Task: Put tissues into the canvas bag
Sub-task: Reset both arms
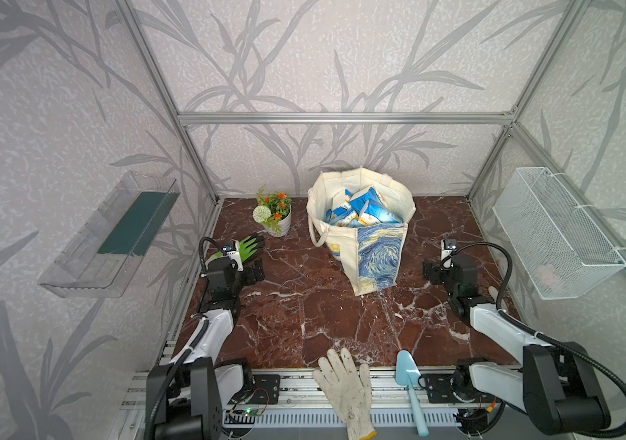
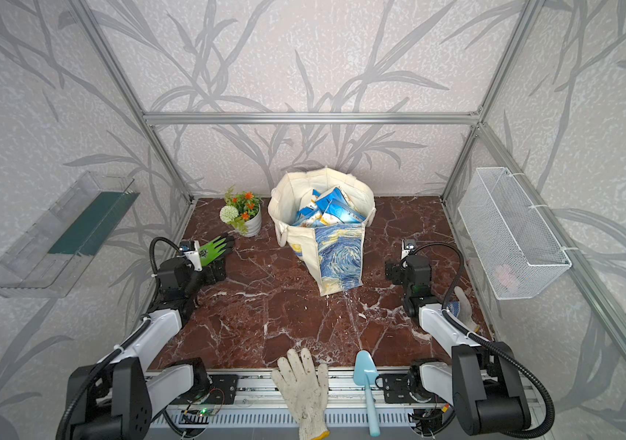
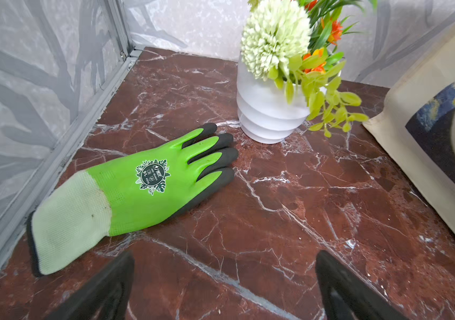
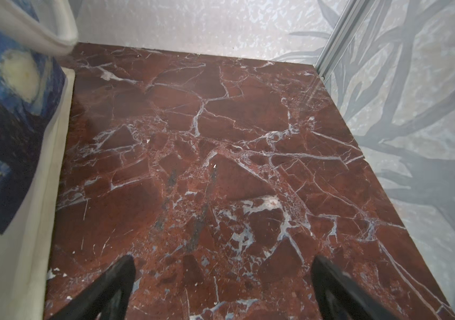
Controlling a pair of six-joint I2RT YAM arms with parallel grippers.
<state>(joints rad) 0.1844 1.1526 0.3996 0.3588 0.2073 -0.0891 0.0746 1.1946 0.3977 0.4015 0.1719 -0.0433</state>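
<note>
On the green glove [image 3: 126,199] I read a round, leaf-ringed badge [image 3: 153,176] with what looks like "9 L" inside; its smaller print is too fine; lettering on the tissues [image 1: 365,207] is illegible from my views.

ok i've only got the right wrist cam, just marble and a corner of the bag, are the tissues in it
Observer: Yes, both top views show blue-and-white tissues piled inside the bag.
Operator: any out on the table
Observer: None that I can see on the table, though the right arm hides a patch.
Operator: and over on the other side
Observer: A green glove lies flat ahead of the open jaws of the left arm.
</note>
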